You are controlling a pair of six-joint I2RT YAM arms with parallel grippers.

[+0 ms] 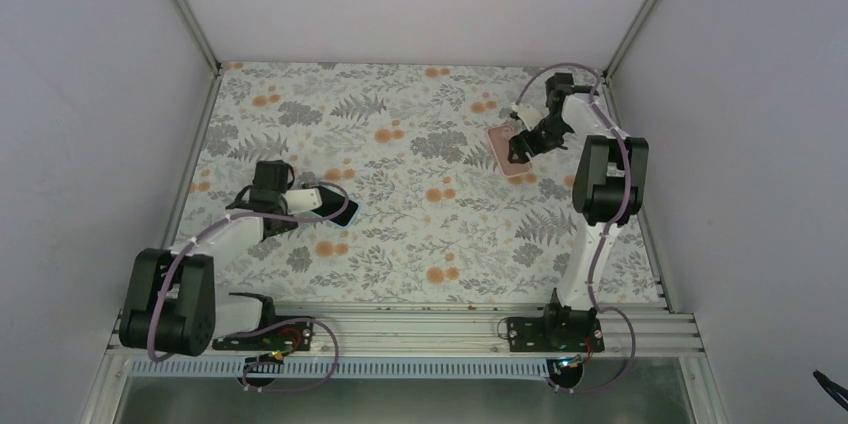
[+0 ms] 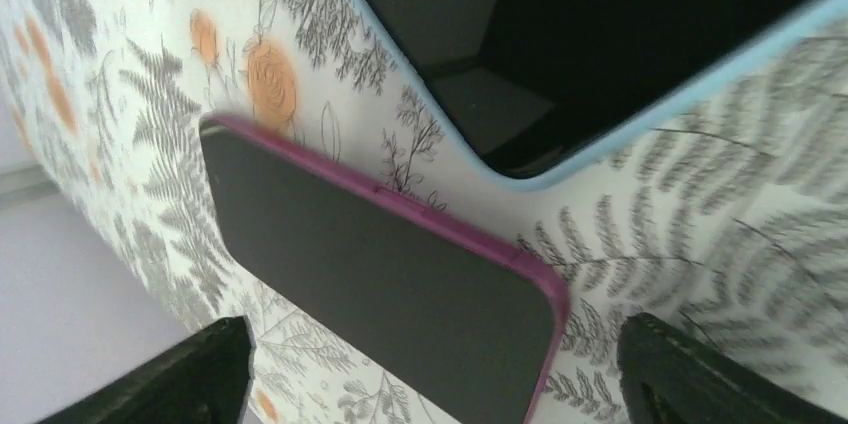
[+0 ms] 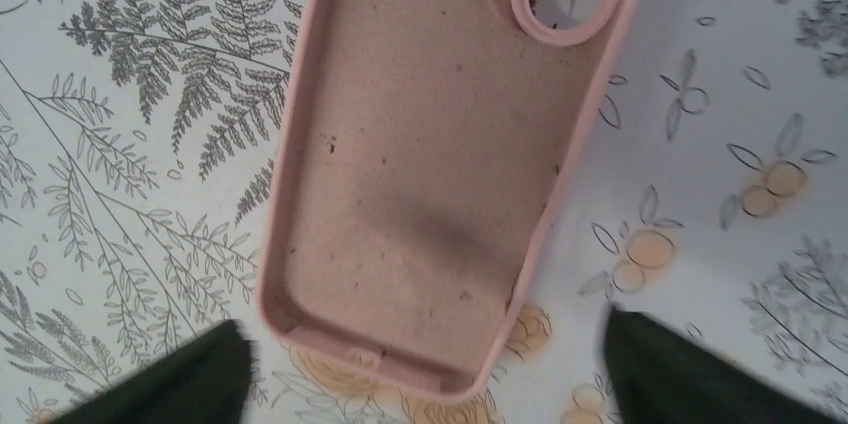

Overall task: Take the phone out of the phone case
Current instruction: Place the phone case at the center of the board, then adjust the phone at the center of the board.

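Note:
In the left wrist view a phone in a magenta case [image 2: 380, 284] lies screen up on the floral table. A second phone in a light blue case [image 2: 600, 34] lies just beyond it. My left gripper [image 2: 440, 389] is open, with one finger on each side of the magenta phone's near end, not touching it. In the top view it is at the left [image 1: 300, 204], by the phones [image 1: 340, 210]. My right gripper [image 3: 430, 384] is open just above an empty pink phone case [image 3: 440, 164] lying inside up. They show in the top view right of centre.
The floral table cover [image 1: 420, 234] fills the enclosure floor. Grey walls and metal frame posts stand close on both sides. The pink case [image 1: 508, 162] lies right of centre. The metal rail [image 1: 420, 329] with the arm bases runs along the near edge.

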